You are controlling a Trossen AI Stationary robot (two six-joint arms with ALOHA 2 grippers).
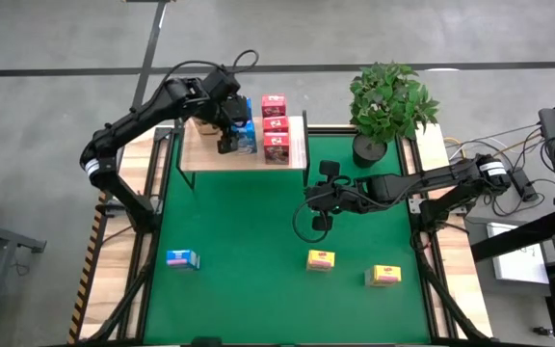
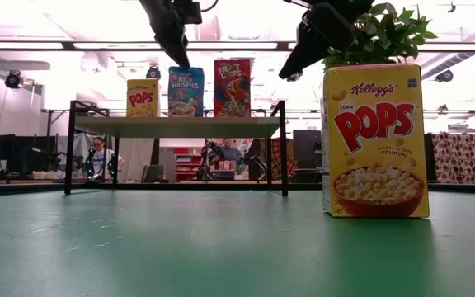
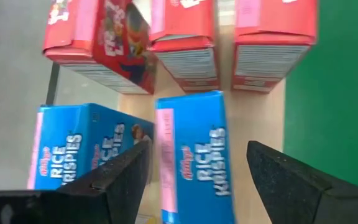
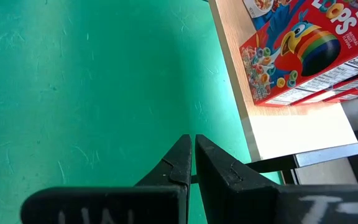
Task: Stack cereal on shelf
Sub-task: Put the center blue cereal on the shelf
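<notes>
**Left claw spread over the blue boxes on the shelf**

The left arm reaches from the worktop's left edge, elbow bent, up and across to the back, its wrist tipped down over the shelf (image 1: 200,154). The left claw (image 1: 229,135) hangs just above the blue cereal boxes (image 3: 194,155), its two dark fingers (image 3: 126,174) spread wide, one on either side of a box that stands free between them, neither finger pressing it. The blue boxes read "RICE KRISPIES" with a small Kellogg's mark; two stand side by side there. Beside them runs a row of three red cereal boxes (image 1: 276,127), printed with a toucan and rainbow rings, lettered "FROOT LOOPS". From the level view a yellow box (image 2: 142,97) marked "POPS" also stands on the shelf, at the end past the blue ones.

The right arm stretches in from the right side, forearm nearly level, to the middle of the green mat (image 1: 249,231). The right claw (image 4: 193,155) is pinched closed on nothing, hovering over the mat near the shelf's front edge.

Still on the mat near the front: a lone blue box (image 1: 182,258) at the left, and two yellow boxes (image 1: 321,259) toward the right. One yellow box stands near the low camera, reading "Kellogg's CORN POPS".

A potted plant (image 1: 389,101) sits at the back right corner.
</notes>
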